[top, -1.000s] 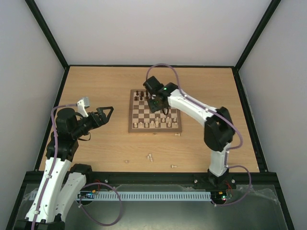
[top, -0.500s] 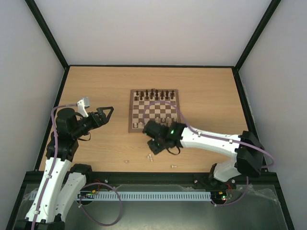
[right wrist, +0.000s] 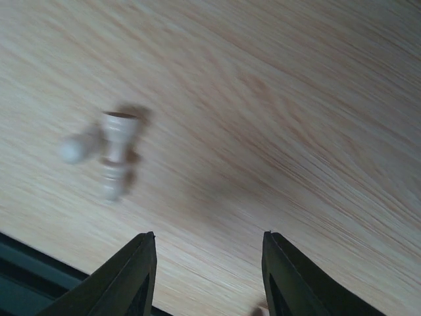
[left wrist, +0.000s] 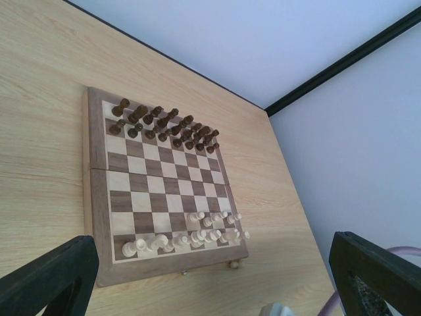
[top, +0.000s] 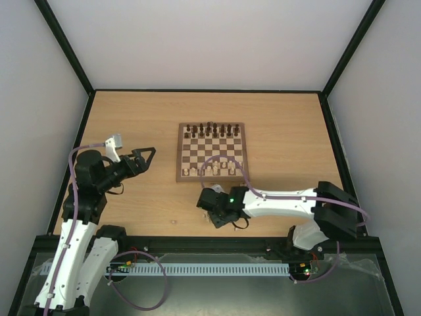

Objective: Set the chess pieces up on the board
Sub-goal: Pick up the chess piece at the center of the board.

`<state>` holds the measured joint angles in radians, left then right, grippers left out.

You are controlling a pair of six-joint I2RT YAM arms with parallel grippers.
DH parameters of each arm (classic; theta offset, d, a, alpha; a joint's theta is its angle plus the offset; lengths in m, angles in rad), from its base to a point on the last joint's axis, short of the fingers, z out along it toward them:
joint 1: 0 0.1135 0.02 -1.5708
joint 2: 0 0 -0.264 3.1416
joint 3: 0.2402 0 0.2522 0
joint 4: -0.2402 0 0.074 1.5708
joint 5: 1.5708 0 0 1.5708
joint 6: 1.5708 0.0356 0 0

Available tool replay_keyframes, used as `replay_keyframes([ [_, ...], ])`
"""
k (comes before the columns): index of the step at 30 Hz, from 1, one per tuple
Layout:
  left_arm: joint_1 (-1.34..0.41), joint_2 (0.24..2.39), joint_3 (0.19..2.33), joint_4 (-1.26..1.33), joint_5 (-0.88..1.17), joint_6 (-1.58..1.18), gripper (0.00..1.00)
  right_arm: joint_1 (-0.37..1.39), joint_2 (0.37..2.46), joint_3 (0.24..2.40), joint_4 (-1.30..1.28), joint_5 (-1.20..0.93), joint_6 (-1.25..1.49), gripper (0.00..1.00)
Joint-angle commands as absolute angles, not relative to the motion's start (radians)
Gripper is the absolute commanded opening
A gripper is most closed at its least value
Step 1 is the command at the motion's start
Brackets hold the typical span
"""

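Observation:
The board (top: 212, 141) lies mid-table, with dark pieces along its far rows and pale chess pieces (top: 210, 170) along its near rows; it also shows in the left wrist view (left wrist: 158, 191). My right gripper (top: 209, 209) hangs low over the bare table in front of the board. In the right wrist view it is open and empty (right wrist: 208, 240). A loose pale piece (right wrist: 116, 153) lies on its side up and left of the fingers, blurred. My left gripper (top: 141, 158) is open and empty, raised left of the board.
One pale piece (left wrist: 232, 264) lies on the table just off the board's near right corner. A dark rail runs along the table's near edge (top: 197, 240), close to the right gripper. Black posts frame the table's sides.
My right arm has swung from over the board's far rows back to the near table, low by the loose pale piece. The left arm has not moved.

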<state>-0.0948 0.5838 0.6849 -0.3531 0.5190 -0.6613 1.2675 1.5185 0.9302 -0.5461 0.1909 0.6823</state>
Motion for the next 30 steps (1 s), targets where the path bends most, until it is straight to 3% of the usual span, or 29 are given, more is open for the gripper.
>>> replay_keyframes([
  [1,-0.089,0.589,0.672,-0.340,0.552,-0.658,0.99,1.213,1.396,0.816,-0.561,0.268,0.791,0.46],
  [4,-0.089,0.594,0.664,-0.321,0.562,-0.661,0.99,1.135,1.306,0.742,-0.512,0.235,0.787,0.45],
  [10,-0.089,0.603,0.660,-0.325,0.565,-0.655,0.99,1.173,1.272,0.776,-0.486,0.160,0.723,0.44],
  [19,-0.089,0.569,0.670,-0.352,0.535,-0.668,0.99,1.328,1.512,1.046,-0.506,0.147,0.642,0.44],
  [30,-0.089,0.540,0.749,-0.413,0.511,-0.666,0.99,1.391,1.867,1.377,-0.572,0.107,0.513,0.44],
])
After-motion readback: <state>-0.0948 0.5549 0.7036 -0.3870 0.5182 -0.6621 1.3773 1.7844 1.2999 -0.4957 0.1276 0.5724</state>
